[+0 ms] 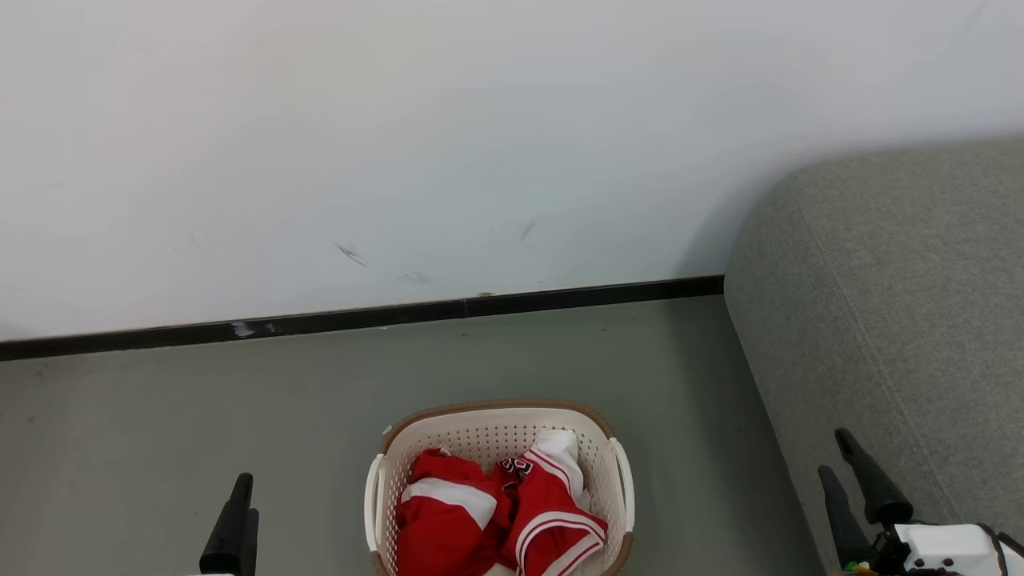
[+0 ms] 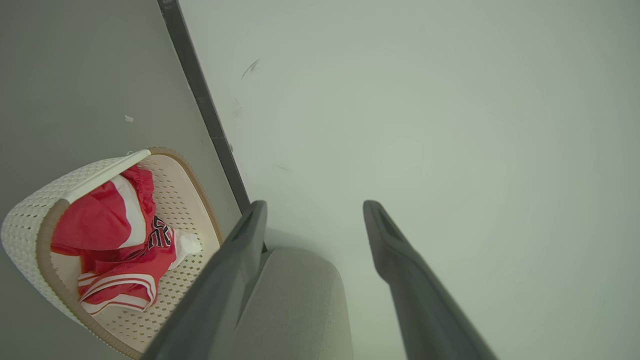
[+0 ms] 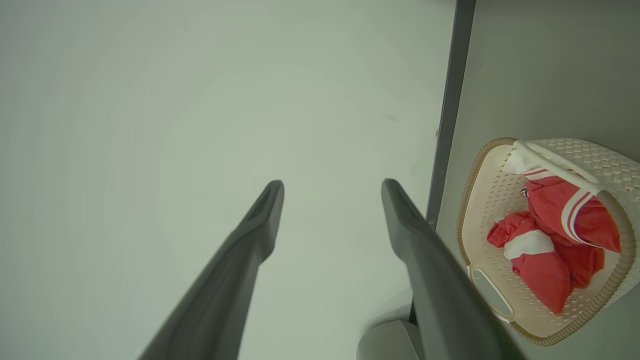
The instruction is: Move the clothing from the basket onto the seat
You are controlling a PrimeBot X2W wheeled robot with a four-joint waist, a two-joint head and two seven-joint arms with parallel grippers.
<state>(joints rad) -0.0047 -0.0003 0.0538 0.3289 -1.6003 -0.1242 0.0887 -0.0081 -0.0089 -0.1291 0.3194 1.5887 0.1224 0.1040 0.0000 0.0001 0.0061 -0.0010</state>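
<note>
No text can be read for certain. The one sign of writing is black-and-white lettering [image 1: 516,470] on a fold of the red clothing [image 1: 552,524], which lies in the basket [image 1: 496,406] at the lower middle of the head view. There and at the lower left of the left wrist view, the characters are crumpled and too small to make out as letters or numbers.

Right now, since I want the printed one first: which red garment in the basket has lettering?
The right-hand garment, with black-and-white lettering and thin white striped trim; the left-hand garment has one broad white band and no lettering.
</note>
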